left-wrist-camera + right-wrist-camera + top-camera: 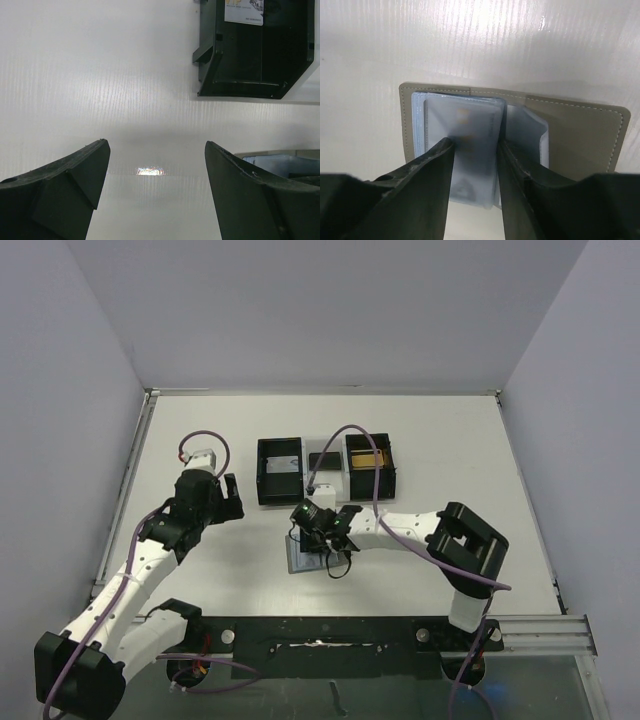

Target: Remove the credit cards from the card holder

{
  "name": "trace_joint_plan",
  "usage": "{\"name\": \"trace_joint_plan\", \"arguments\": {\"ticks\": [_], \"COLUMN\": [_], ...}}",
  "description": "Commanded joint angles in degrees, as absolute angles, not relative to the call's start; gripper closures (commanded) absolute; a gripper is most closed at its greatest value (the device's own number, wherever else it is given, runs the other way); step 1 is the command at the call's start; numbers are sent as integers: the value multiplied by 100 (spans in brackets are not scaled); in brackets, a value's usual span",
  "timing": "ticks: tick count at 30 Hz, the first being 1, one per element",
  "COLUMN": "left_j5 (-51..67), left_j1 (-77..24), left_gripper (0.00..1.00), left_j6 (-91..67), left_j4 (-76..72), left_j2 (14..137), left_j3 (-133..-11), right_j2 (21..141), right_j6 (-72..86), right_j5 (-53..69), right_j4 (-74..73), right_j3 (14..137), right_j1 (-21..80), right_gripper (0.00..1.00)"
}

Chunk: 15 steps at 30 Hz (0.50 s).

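Note:
The card holder (298,560) lies open on the table in front of the tray, a grey wallet (580,135) with pale blue pockets. A stack of these pockets lies flat on its left panel and sticks out past the holder's near edge. My right gripper (476,142) is down over these pockets. Its jaws are narrowed but apart, and a pale blue pocket shows in the gap. The right finger runs along the fold. My left gripper (156,145) hangs wide open over bare table to the left, with nothing between its fingers.
A black three-compartment tray (262,472) stands behind the holder, with a printed card in its left bin (255,50) and a gold card (365,460) in the right one. The right arm (420,528) reaches in from the right. White walls enclose the table.

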<state>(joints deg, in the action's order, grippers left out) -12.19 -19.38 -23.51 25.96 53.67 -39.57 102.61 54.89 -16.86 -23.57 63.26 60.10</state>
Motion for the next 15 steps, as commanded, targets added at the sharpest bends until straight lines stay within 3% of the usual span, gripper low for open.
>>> {"name": "trace_joint_plan", "arguments": {"ticks": [1, 5, 8, 15], "left_j5": [-1210, -1142, -1064, 161], "left_j1": [-1905, -1905, -1898, -1901], "left_gripper": [23, 23, 23, 23], "left_j6": [-2323, -2316, -2312, -2434], "left_j4": [2417, 2400, 2404, 1991], "left_j2": [5386, 5439, 5510, 5524], "left_j3": [-4126, -4120, -4123, -3972], "right_j2": [9954, 9810, 9736, 9523], "right_j6": [5592, 5631, 5659, 5704], "right_j5": [-1378, -1059, -820, -349], "right_j4": [-1879, -1516, -1249, -671], "right_j3": [5921, 5583, 5371, 4893], "right_j1": [5888, 5685, 5572, 5315], "right_gripper": [67, 88, 96, 100]}}
